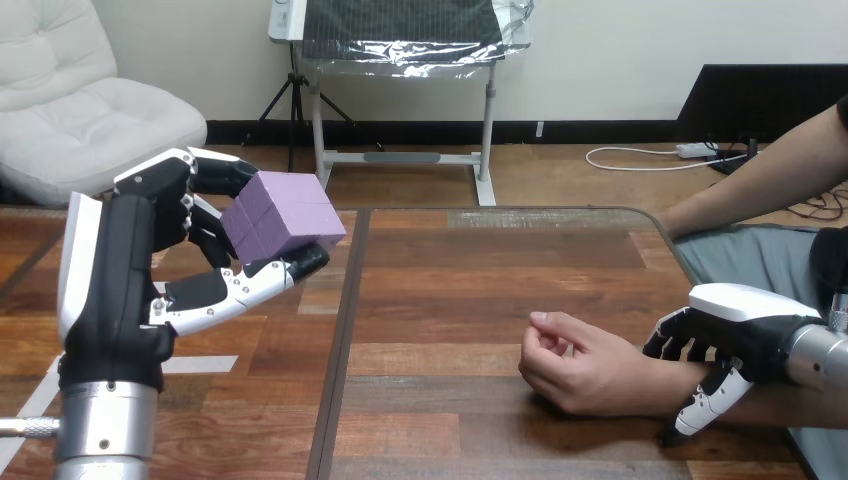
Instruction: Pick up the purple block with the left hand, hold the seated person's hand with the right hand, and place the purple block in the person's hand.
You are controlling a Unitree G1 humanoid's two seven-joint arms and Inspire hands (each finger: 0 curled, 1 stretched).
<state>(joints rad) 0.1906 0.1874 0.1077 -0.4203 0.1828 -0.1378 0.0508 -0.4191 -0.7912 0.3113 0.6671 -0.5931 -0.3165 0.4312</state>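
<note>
The wooden table of brown planks (450,290) has a dark seam (340,330) that runs from its far edge to its near edge, left of the middle. Near the right edge a person's hand (570,365) lies on the surface, loosely curled. Two strips of white tape (200,364) are stuck flat close to the near left corner.
</note>
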